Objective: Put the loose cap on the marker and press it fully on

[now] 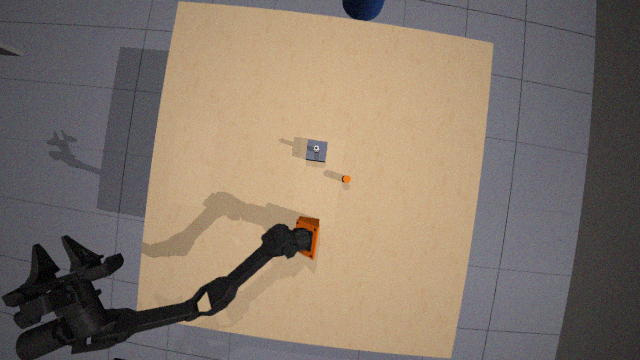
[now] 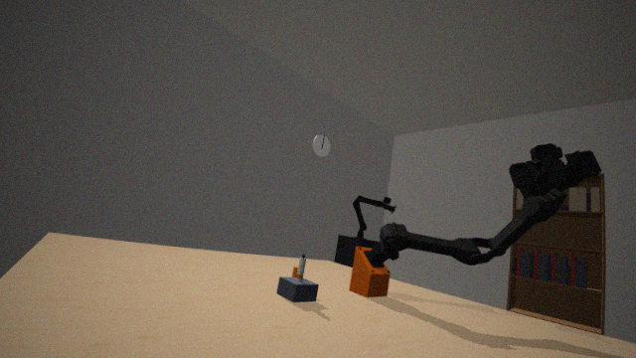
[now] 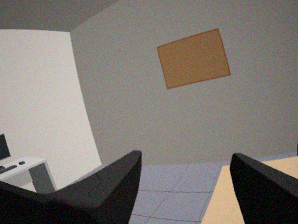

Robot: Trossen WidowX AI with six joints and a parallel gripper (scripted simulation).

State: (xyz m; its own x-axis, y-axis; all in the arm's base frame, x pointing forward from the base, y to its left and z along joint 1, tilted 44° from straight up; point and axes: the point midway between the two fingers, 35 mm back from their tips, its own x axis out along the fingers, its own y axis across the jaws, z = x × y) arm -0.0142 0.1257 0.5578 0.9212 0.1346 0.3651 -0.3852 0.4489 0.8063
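Observation:
The white marker (image 1: 316, 148) (image 2: 302, 267) stands upright in the blue-grey holder block (image 1: 321, 155) (image 2: 297, 289), its dark tip up and bare. The orange cap (image 1: 346, 179) (image 2: 295, 271) stands on the table (image 1: 400, 225) (image 2: 149, 298), apart from the block; in the exterior view it is partly hidden behind the marker and block. My gripper (image 1: 51, 240) (image 3: 187, 160) is open and empty. It is raised far out past the table's left edge in the top view, well away from the marker and cap.
The arm's orange base (image 1: 314, 240) (image 2: 369, 273) stands on the table near the cap. A dark blue object (image 1: 363, 7) is beyond the table's far edge. A bookshelf (image 2: 556, 268) stands behind the raised arm. A white desk (image 3: 30, 167) shows in the wrist view.

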